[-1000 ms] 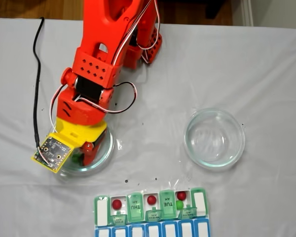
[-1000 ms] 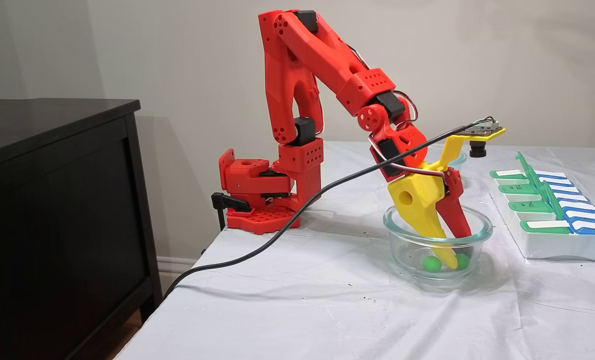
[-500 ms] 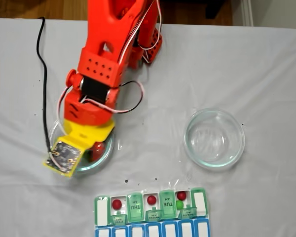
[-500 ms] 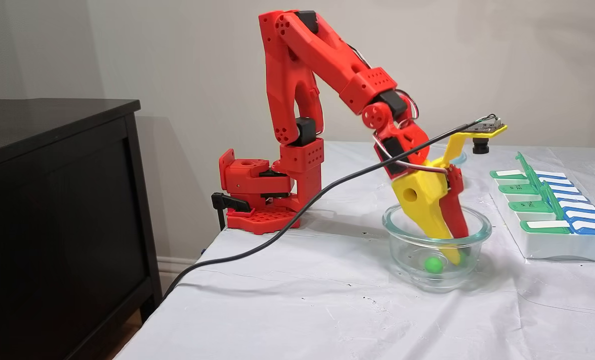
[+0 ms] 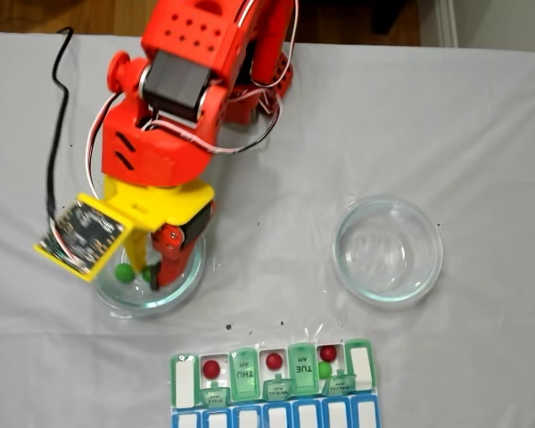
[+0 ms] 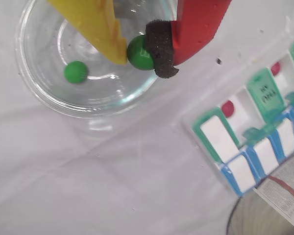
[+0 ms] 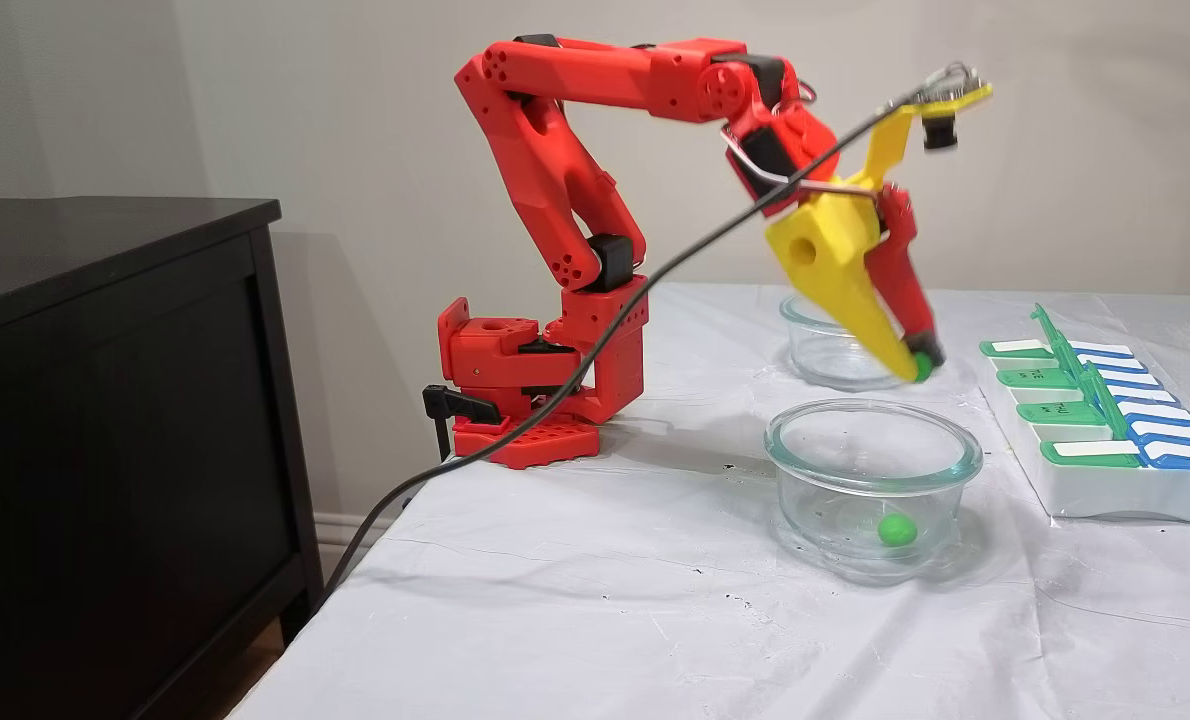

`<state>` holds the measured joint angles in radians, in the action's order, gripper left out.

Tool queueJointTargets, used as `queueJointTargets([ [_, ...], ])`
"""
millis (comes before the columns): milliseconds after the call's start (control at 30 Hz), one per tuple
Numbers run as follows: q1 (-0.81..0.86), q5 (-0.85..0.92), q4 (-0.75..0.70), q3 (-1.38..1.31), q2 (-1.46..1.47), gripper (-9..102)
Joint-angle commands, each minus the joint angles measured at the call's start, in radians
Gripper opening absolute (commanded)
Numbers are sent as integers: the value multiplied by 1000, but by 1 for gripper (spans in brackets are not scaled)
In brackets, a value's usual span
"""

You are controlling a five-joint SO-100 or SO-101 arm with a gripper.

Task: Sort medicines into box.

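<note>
Red arm w/ upper link near horizontal in a fixed view, elbow high, wrist pitched steeply down. Gripper hangs in the air, tips pointing down and slightly right in that view. Yellow fixed finger and red moving finger w/ black pad pinch a green ball between the tips; jaws nearly closed around it.

Clear, glossy round glass dish on wrinkled matt white cloth; smooth red and yellow plastic gripper with black foam pad.
</note>
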<state>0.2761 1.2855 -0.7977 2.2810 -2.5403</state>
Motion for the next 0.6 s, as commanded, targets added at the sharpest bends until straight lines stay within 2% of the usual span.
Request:
queueJointTargets([
  [0, -144, -278, 8, -167, -23, 0],
  [167, -276, -554, 66, -198, 109, 0],
  [233, -305, -626, 130, -192, 158, 0],
  [400, -337, -727, 101, -339, 414, 0],
  [567, -333, -782, 153, -425, 535, 0],
])
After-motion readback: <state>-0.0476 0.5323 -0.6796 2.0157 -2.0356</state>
